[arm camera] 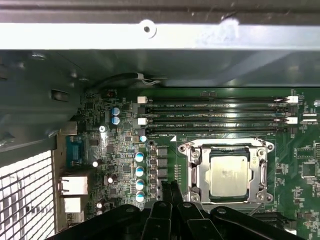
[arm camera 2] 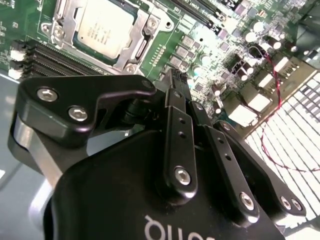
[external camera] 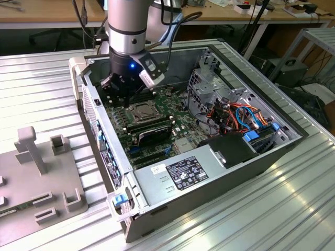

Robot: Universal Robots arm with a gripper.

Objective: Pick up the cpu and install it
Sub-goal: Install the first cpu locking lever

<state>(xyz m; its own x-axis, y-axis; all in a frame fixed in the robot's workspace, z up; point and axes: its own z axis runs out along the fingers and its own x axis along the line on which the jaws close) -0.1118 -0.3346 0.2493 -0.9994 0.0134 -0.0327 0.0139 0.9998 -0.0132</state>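
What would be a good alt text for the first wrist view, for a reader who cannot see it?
The cpu, a square chip with a silver-grey top, sits in its metal-framed socket on a green motherboard inside a computer case. The black gripper, fingers together and holding nothing, hangs above the board beside the socket, with long memory slots beyond.

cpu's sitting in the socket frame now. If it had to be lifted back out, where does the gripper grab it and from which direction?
Judging by its pose, from straight above. The cpu lies flat in the socket frame, top face up, so only its thin edges offer grip. Take two opposite edges where the frame leaves gaps. The gripper sits beside the socket, fingers together, holding nothing.
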